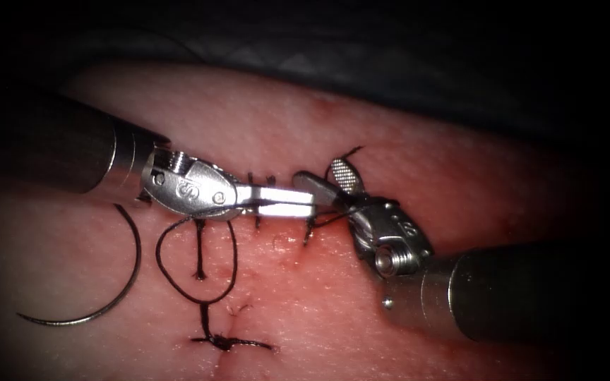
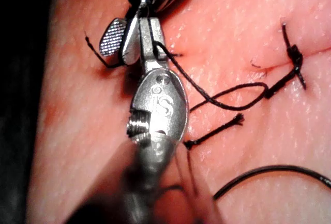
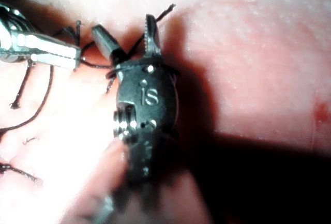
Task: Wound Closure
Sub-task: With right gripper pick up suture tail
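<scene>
Dark cloth is lying behind the pale pink slab of pork-belly tissue (image 1: pixel 418 141), which is serving as the working surface, its cut running across the middle with red fluid around the stitches.

From the endoscope, the thin curved steel needle (image 1: pixel 118 282) is lying free on the tissue at about eight o'clock, outside the tissue and held by neither tool. The left arm's silver claw (image 1: pixel 280 201) is reaching in from nine o'clock with its jaws pressed together on the black suture thread (image 1: pixel 231 261), which is looping down toward a tied knot (image 1: pixel 224 342) at six o'clock. The right arm's claw (image 1: pixel 326 180) is coming up from four o'clock with jaws spread wide, thread passing between them, gripping nothing.

From the left wrist, the left claw (image 2: pixel 147 35) is pinching thread beside the right tool's open toothed jaw.

From the right wrist, the right claw (image 3: pixel 129 40) is standing open, holding nothing, over the thread with a short tail (image 3: pixel 163 14) poking out beyond it.

Judging by this, a knot is being worked on. The next move seems to call for steady thread tension and a clean grip close to the stitch.
</scene>
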Controlling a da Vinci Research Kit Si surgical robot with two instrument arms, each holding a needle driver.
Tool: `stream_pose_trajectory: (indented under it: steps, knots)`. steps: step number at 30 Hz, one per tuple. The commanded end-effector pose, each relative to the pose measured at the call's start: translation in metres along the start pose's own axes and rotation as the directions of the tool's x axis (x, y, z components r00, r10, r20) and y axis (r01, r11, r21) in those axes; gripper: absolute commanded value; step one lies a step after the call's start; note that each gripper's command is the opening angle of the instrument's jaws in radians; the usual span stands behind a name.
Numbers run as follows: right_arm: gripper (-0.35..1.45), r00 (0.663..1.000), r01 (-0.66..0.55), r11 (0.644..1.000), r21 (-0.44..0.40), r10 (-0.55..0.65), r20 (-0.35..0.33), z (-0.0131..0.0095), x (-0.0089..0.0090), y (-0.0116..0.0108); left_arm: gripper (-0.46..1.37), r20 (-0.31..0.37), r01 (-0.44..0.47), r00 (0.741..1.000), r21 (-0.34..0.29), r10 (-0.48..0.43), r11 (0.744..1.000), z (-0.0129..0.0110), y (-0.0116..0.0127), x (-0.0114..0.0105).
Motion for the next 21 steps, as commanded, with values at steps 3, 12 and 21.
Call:
stream_pose_trajectory:
  steps: [3, 12, 21]
  knots:
    - [0.88, 1.0, 0.001, 1.0, 0.003, -0.001, 0.001, -0.0002, 0.0, 0.0001, -0.35, 0.0, 0.0, 1.0, -0.002, 0.0, 1.0, 0.0, 0.0, 0.0]
    - [0.89, 1.0, 0.002, 1.0, -0.001, -0.002, 0.0, -0.0008, 0.0001, 0.0004, -0.35, 0.0, 0.0, 1.0, -0.002, 0.0, 1.0, 0.0, 0.0, 0.0]
    - [0.88, 1.0, 0.003, 1.0, -0.018, -0.003, -0.005, -0.001, 0.0003, 0.0013, -0.35, 0.0, 0.0, 1.0, -0.002, 0.0, 1.0, 0.0, 0.0, 0.0]
